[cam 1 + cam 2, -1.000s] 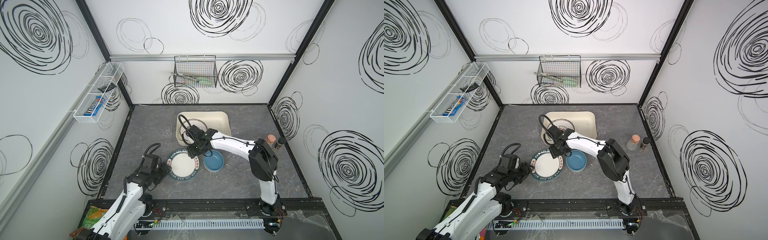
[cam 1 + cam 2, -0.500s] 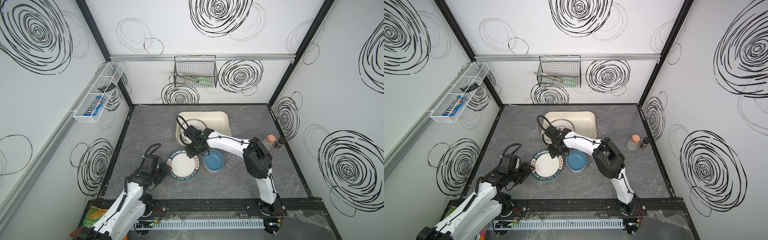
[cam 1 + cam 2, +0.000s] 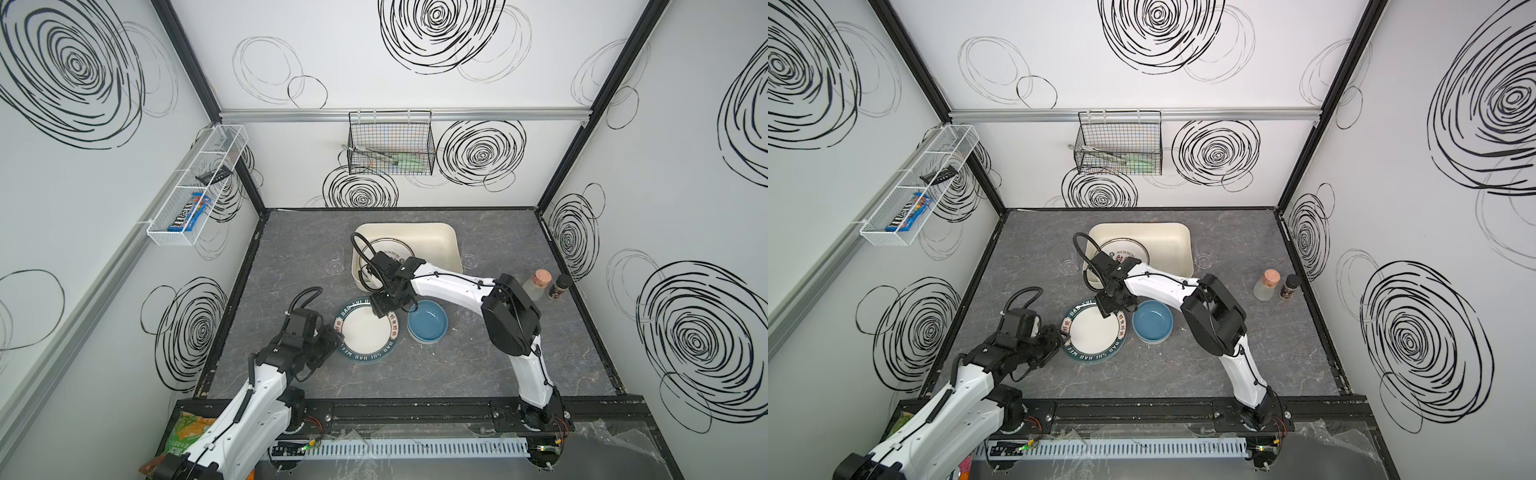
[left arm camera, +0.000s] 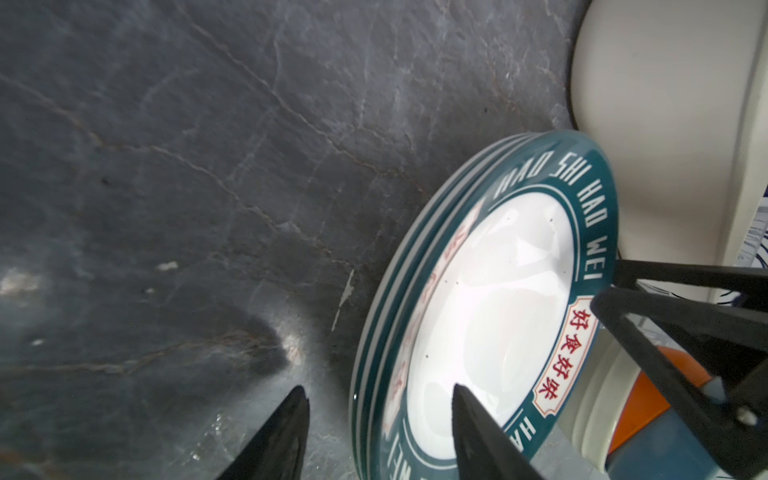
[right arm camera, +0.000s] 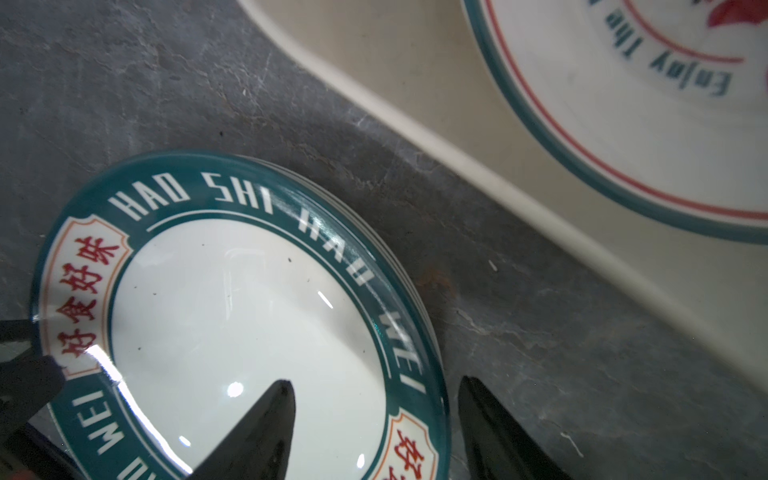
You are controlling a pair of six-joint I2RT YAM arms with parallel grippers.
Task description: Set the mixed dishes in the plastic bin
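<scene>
Now | step: plate pickup | green-rimmed plate stack [image 3: 365, 330] is seen centre-frame, below the plastic bin [image 3: 451, 245] | rim is straddled by part-open left gripper [image 3: 334, 336] and right gripper [image 3: 381, 311] | next: closing is needed.

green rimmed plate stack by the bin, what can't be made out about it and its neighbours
Plate stack: count unclear; top views show only the top plate, the left wrist view bunched rim edges.
Plate in the plastic bin: near part behind the right arm in both top views, cropped in the right wrist view.
Orange and cream shapes: mostly behind the right gripper in the left wrist view, unseen in top views; identity unclear.
</scene>
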